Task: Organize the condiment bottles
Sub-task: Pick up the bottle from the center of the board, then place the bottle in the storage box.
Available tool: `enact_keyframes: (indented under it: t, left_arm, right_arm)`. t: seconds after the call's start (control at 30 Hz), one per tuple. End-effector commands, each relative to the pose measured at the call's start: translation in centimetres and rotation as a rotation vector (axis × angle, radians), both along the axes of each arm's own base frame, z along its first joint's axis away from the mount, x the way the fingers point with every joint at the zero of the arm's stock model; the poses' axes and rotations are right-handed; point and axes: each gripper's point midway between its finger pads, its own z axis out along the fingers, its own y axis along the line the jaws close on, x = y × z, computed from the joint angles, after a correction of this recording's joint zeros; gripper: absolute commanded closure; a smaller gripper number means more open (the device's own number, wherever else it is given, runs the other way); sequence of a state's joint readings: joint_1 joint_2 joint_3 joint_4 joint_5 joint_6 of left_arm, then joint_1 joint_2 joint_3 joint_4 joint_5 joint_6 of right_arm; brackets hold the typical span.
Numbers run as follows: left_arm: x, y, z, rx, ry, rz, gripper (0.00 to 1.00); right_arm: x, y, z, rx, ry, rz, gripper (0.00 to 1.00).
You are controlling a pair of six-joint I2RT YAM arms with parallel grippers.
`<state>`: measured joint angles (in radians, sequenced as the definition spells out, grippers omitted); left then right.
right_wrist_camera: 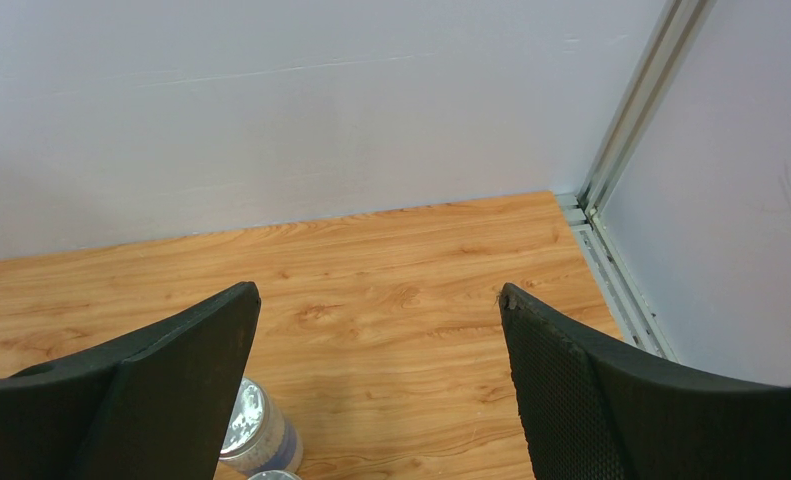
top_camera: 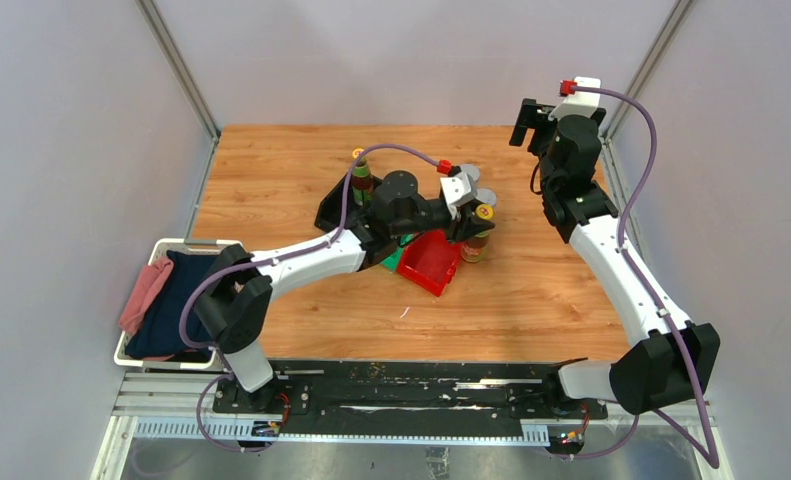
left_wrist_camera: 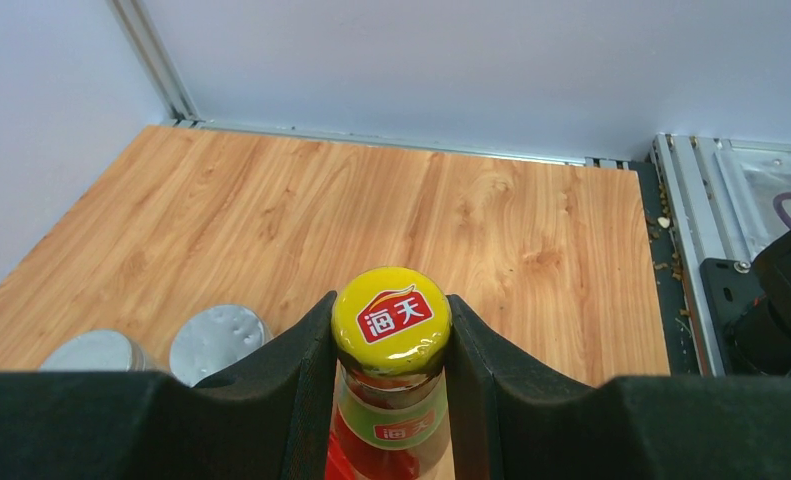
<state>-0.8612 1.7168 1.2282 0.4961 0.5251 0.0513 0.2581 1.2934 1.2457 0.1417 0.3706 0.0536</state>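
My left gripper [top_camera: 478, 222] is shut on the neck of a dark brown bottle with a yellow cap [left_wrist_camera: 391, 318], held upright at the right edge of the red bin [top_camera: 430, 262]; the bottle also shows in the top view [top_camera: 478, 236]. A second yellow-capped brown bottle [top_camera: 360, 180] stands behind the left arm. Two silver-lidded shakers [left_wrist_camera: 218, 340] stand just behind the held bottle, and one shows in the right wrist view [right_wrist_camera: 258, 435]. My right gripper [top_camera: 531, 122] is open and empty, raised at the back right. The clear black-capped bottles are hidden.
A green bin [top_camera: 396, 259] lies partly under the left arm beside the red bin. A white basket [top_camera: 166, 250] with dark and pink cloths sits at the table's left edge. Metal frame rails [right_wrist_camera: 611, 270] run along the right edge.
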Motion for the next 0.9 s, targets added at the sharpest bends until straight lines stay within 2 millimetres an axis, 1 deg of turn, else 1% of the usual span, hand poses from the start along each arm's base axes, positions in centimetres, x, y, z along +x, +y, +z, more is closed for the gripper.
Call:
enact_keyframes:
  t: [0.0,0.23,0.37,0.87]
  left_arm:
    - [-1.1,1.2,6.4,-0.115,-0.137,0.012,1.0]
    - [-1.2,2.4,6.7,-0.097,-0.161,0.05,1.0]
    - [-1.0,3.0,6.9,-0.092,-0.177,0.083,1.0]
    - [-0.2,4.7,6.6,-0.083,-0.181,0.182,1.0]
  right_arm:
    - [-0.3,-0.7,0.3,0.002,-0.02,-0.024,0.07]
    - [-0.4,-0.6,0.5,0.006,-0.025,-0.021,0.07]
    - [-0.4,-0.6,0.5,0.008,-0.026,-0.02,0.07]
    - [-0.7,-0.5,1.0,0.013,-0.038,-0.012,0.07]
